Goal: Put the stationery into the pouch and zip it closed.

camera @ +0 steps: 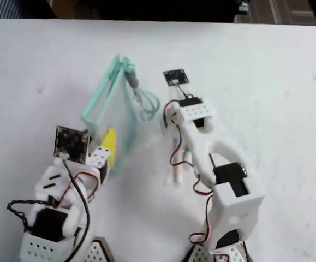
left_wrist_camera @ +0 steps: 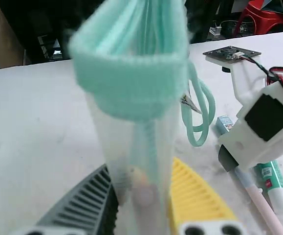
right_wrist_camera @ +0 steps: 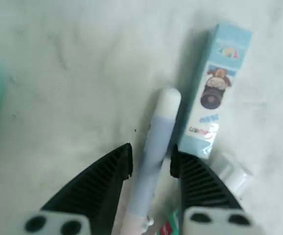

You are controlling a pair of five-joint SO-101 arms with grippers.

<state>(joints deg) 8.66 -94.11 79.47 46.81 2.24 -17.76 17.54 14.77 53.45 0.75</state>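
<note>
Left gripper [left_wrist_camera: 142,188] is clamped on one end of the pouch [left_wrist_camera: 131,73], grey and yellow jaws pressing its clear wall and propping it upright on the table [camera: 267,82], mint-trimmed end raised. Right arm's stretched forward and pitched down just beside the pouch. The right gripper [right_wrist_camera: 151,159] is open around the pen [right_wrist_camera: 158,117], which lies flat just beside a pale blue box [right_wrist_camera: 214,98].
</note>
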